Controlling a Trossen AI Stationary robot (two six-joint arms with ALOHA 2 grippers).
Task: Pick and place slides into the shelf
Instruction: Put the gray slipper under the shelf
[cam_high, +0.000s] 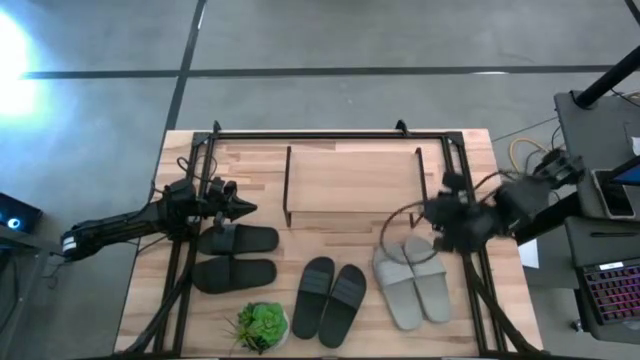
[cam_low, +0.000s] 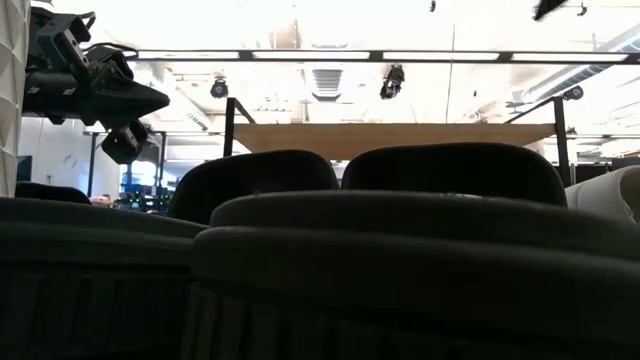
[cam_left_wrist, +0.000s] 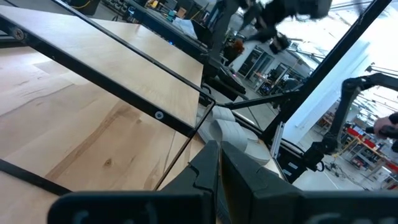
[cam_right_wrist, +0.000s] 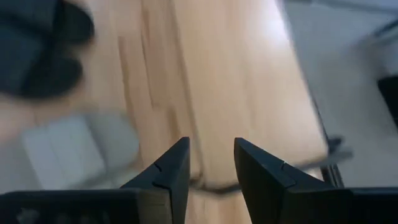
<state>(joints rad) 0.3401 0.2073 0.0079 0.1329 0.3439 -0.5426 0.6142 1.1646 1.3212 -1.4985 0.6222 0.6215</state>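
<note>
The black slides (cam_high: 238, 256) lie side by side on their soles at the table's left. The charcoal slides (cam_high: 331, 298) sit near the front middle and fill the low view (cam_low: 400, 260). The light grey slides (cam_high: 412, 283) lie to the right and show blurred in the right wrist view (cam_right_wrist: 74, 149). The shelf (cam_high: 352, 185) stands on thin black legs at the table's far middle. My left gripper (cam_high: 240, 208) hovers shut just beyond the black slides (cam_left_wrist: 217, 171). My right gripper (cam_high: 432, 222) hangs partly open above the grey slides' far ends (cam_right_wrist: 211, 162).
A small green plant (cam_high: 262, 325) stands at the near edge between the black and charcoal slides. A black metal frame (cam_high: 330, 133) runs around the table, with slanted struts at both sides. Bare wood lies between the shelf and the slides.
</note>
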